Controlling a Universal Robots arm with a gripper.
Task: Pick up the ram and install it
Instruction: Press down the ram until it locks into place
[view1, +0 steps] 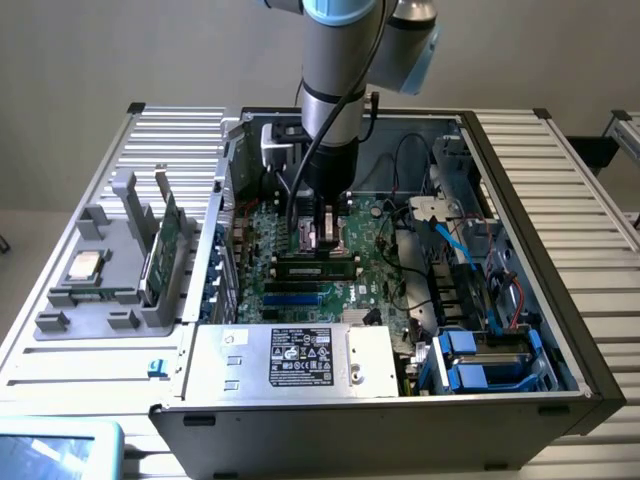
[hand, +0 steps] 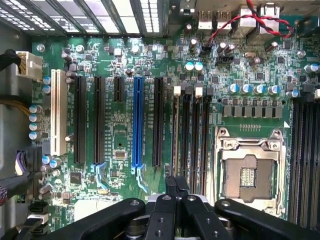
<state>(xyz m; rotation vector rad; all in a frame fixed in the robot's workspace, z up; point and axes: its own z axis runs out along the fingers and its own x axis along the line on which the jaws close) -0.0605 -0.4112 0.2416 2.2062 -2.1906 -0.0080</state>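
Holder (view1: 110, 300), at the exterior view's left: a second green board (view1: 160, 250) stands in it and a silver chip (view1: 85, 266) lies in it. Ram (view1: 318, 266): set in a motherboard (view1: 375, 250) slot, long axis across the exterior view. Gripper (view1: 318, 236), directly above the ram: fingers (hand: 171, 186) are closed together, nothing clasped. The socket (hand: 243, 175) beyond is seen empty.

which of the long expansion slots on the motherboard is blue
The blue slot is the one second from the right in the wrist view's row of long slots; a white slot sits at one end and the others are black.
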